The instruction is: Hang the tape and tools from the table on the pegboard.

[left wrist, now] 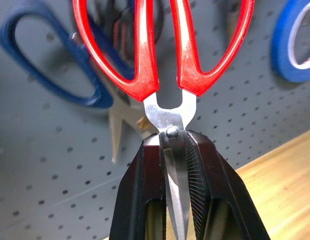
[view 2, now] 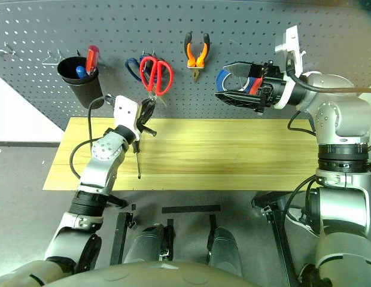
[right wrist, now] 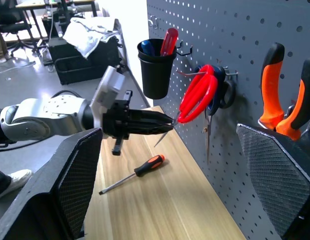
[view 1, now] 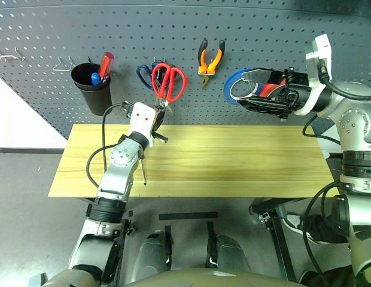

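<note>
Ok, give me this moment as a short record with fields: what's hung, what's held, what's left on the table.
left gripper: shut on the red-handled scissors at the blades, handles up against the pegboard
right gripper: open, holding nothing, raised beside the blue roll
pliers: hanging on the pegboard
screwdriver: lying on the table
black cup: on the pegboard, holding red and blue screwdrivers
whitish tape ring: the inner core of the blue roll on the pegboard

1. My arms are silver-grey metal with black joint rings.
2. My left gripper (view 1: pixel 157 122) has ridged black fingers (left wrist: pixel 197 165).
3. Black cables loop beside each white wrist housing.
</note>
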Tool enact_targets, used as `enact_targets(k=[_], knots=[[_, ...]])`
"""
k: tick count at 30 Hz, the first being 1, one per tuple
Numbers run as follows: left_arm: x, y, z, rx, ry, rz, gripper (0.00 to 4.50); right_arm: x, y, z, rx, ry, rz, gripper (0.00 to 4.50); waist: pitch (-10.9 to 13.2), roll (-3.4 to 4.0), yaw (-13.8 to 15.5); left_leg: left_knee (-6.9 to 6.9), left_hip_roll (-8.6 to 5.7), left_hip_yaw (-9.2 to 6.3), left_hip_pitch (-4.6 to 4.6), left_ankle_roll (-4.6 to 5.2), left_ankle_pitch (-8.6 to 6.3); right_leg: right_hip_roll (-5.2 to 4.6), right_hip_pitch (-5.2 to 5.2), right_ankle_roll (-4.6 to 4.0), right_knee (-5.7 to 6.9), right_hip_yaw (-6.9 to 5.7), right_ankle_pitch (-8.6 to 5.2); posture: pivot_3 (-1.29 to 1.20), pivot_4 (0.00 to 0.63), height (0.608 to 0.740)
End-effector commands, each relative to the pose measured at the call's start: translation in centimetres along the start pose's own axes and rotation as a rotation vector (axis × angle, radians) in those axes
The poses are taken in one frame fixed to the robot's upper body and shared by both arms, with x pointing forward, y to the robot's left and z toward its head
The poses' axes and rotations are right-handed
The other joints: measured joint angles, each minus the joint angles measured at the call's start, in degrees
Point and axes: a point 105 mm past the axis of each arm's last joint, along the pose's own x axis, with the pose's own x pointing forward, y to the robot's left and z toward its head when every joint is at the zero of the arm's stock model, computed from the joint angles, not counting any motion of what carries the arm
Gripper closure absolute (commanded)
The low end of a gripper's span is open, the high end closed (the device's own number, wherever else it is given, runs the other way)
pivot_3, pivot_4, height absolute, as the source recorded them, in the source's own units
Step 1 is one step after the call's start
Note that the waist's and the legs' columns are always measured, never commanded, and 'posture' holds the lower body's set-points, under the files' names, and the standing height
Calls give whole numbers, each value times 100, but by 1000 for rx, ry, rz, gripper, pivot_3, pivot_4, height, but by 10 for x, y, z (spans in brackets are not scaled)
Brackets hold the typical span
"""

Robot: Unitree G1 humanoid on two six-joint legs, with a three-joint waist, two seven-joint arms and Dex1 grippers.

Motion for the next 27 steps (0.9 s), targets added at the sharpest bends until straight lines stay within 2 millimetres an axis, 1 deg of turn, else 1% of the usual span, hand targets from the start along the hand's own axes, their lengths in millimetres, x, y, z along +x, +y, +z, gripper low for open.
enact_targets(k=[1, 3, 6, 8, 12, 15, 17, 19, 21, 23, 27], knots=[[6, 5, 11, -25, -37, 42, 3284, -4, 2, 11, -62, -14, -9, 0, 0, 0, -2, 0, 0, 0, 0, 0, 0, 0, 0, 0, 0, 0, 0, -43, 113, 732], [8, 5, 11, -35, -32, 65, 2620, -3, 2, 11, -63, -15, -10, 0, -1, 0, 0, 1, 0, 0, 1, 0, 0, 0, 1, 0, 1, 0, 0, -41, 114, 732], [5, 3, 16, -62, -62, 70, 1594, -2, 2, 10, -65, -14, -10, 0, -1, 0, -2, 2, -1, 0, 1, 0, 0, -1, 2, 0, 1, 0, 0, -36, 120, 732], [-4, 6, 20, -66, -75, 61, 968, -3, 2, 9, -64, -11, -12, 0, -1, 0, -15, 2, 0, -1, 1, 0, 0, 0, 1, 0, 1, 0, 0, -30, 123, 732], [-19, 13, 20, -101, -56, 61, 968, -4, 3, 6, -61, -7, -13, 0, -1, 0, -118, 1, 1, -2, 3, 0, 0, -1, 2, 0, 3, 0, 0, -22, 126, 732], [-42, 35, 8, -155, 42, 174, 968, 0, 9, 2, -44, -8, 15, 0, -1, 0, -144, 5, 1, -5, 7, 0, 0, -2, 8, 0, 6, 0, 1, -6, 129, 732], [-53, 41, 2, -171, 85, 187, 968, 5, 14, 1, -32, -14, 44, 0, -1, 0, -147, 4, 2, -4, 20, 0, 0, -3, 14, 0, 9, 2, 1, 6, 132, 732], [-60, 42, -6, -199, 144, 189, 968, 9, 18, 0, -18, -19, 72, 0, -1, 0, -135, 3, 6, -3, 29, -1, 1, -1, 18, 0, 13, 2, 0, 15, 135, 732], [-71, 57, -25, -200, 291, 271, 968, 19, 24, -8, 2, -5, 114, 0, -1, 0, -121, 4, 6, -3, 41, -2, 1, -1, 30, 0, 15, 4, 0, 36, 144, 732], [-79, 68, -37, -203, 400, 327, 968, 28, 29, -15, 19, 8, 148, 0, -1, -1, -121, 4, 5, -3, 55, -2, 1, -2, 44, 0, 14, 8, 0, 58, 151, 732], [-82, 75, -51, -221, 490, 343, 968, 38, 28, -31, 16, 57, 168, 0, 0, -1, -73, 4, 4, -7, 57, -2, 1, -2, 48, 0, 15, 10, 0, 97, 162, 732]])
